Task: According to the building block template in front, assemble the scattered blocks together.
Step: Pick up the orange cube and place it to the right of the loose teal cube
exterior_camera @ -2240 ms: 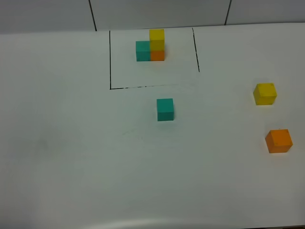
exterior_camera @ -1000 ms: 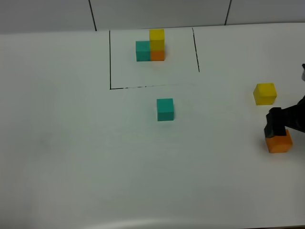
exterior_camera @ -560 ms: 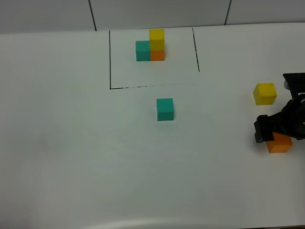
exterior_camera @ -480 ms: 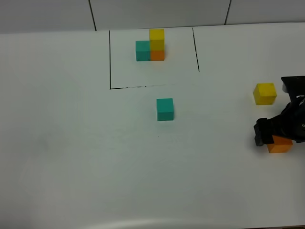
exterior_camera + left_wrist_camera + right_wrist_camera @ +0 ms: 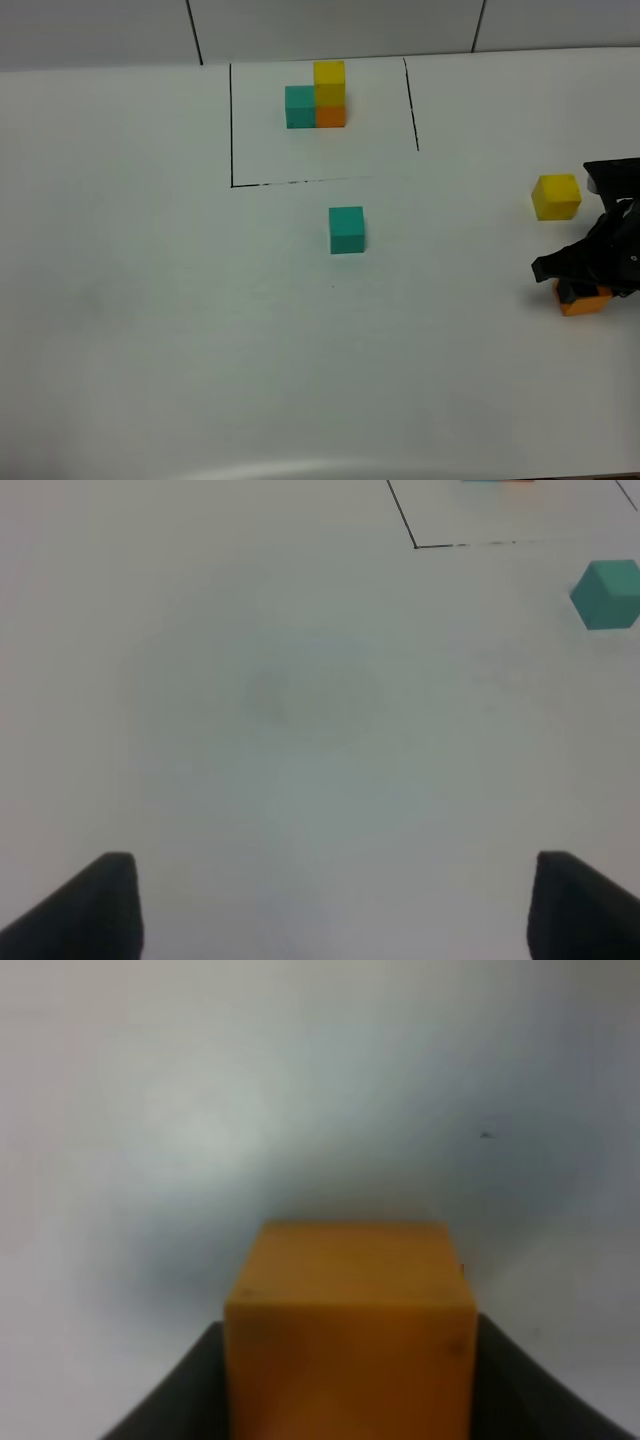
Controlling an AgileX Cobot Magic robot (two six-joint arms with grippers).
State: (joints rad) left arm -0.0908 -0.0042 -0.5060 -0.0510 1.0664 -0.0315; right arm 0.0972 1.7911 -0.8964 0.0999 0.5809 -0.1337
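Whereas a second ago the right gripper (image 5: 572, 283) was hanging wide over the orange cube (image 5: 350, 1320), its jaws are now clamping the cube's sides. The cube is sitting at the right edge of the table (image 5: 150, 300), near the yellow cube (image 5: 556, 196). Judging: pick is beginning, cube probably going next to the teal cube (image 5: 347, 229) below the template (image 5: 318, 95). Left gripper (image 5: 330, 910) is idling open, empty.

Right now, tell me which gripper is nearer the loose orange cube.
Right. The right gripper is shut on the orange cube; the left gripper hangs open over bare table, outside the high view.
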